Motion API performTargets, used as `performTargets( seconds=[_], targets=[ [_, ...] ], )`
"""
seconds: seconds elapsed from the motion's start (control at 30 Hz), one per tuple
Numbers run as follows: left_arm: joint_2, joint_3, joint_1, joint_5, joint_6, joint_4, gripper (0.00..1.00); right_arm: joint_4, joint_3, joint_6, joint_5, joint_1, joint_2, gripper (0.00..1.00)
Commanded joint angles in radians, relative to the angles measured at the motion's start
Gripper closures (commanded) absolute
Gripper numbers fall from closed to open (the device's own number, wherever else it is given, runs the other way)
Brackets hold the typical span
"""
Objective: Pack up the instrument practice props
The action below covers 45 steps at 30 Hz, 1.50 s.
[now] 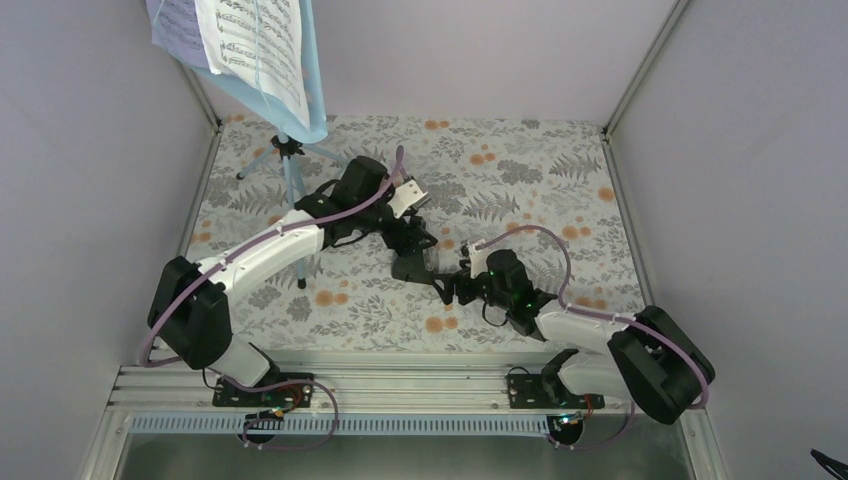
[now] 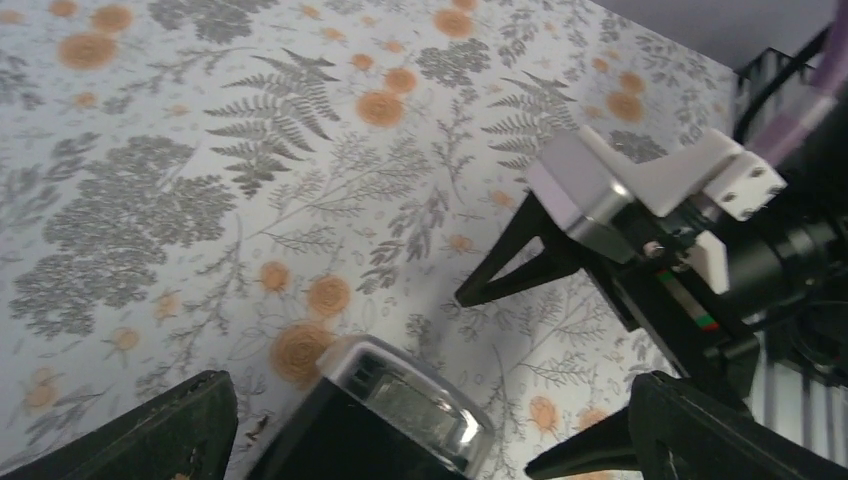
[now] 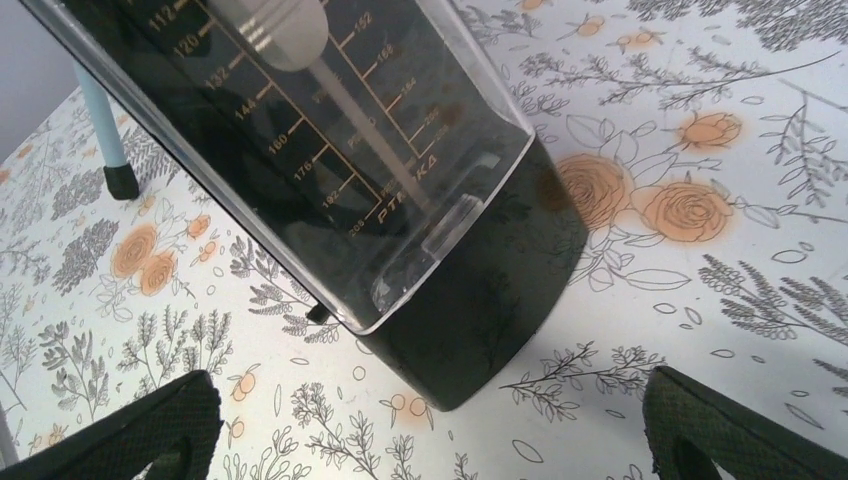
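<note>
The black pyramid metronome [image 1: 410, 265] with a clear front cover stands on the floral cloth at mid-table. My left gripper [image 1: 418, 238] is open, its fingers on either side of the metronome's top [image 2: 395, 410] without touching. My right gripper [image 1: 447, 283] is open just near-right of it, facing its base [image 3: 480, 300], which lies ahead of the fingertips [image 3: 740, 430]. The light blue music stand [image 1: 316, 95] stands at the far left, holding a white sheet [image 1: 255, 45] and a lavender sheet [image 1: 175, 25].
The stand's tripod legs [image 1: 292, 210] spread beside my left forearm; one rubber foot [image 3: 120, 182] shows in the right wrist view. My right gripper's body [image 2: 620, 200] is close in the left wrist view. Grey walls enclose the table on three sides.
</note>
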Motion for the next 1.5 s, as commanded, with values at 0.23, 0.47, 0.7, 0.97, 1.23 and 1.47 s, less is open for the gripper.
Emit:
performTargets(
  seconds=[0.23, 0.47, 0.7, 0.97, 1.23, 1.47],
  targets=[
    [0.011, -0.046, -0.001, 0.045, 0.082, 0.006, 0.37, 0.053, -0.008, -0.017, -0.035, 0.014, 0.026, 0.00],
    [-0.019, -0.075, -0.030, -0.121, -0.002, 0.017, 0.59, 0.042, -0.010, -0.033, -0.010, 0.021, 0.024, 0.00],
    [-0.046, -0.113, -0.055, -0.119, 0.006, 0.021, 0.57, 0.076, 0.000, -0.094, 0.038, 0.084, 0.076, 0.00],
    [-0.019, -0.104, -0.065, -0.120, 0.025, 0.001, 0.60, 0.080, 0.066, -0.169, 0.190, 0.153, 0.224, 0.00],
    [-0.006, -0.107, -0.068, -0.108, 0.032, 0.001, 0.66, 0.162, 0.055, -0.206, 0.236, 0.182, 0.270, 0.00],
    [0.008, -0.112, -0.071, -0.094, 0.040, -0.001, 0.67, 0.192, 0.089, -0.241, 0.261, 0.209, 0.337, 0.00]
  ],
)
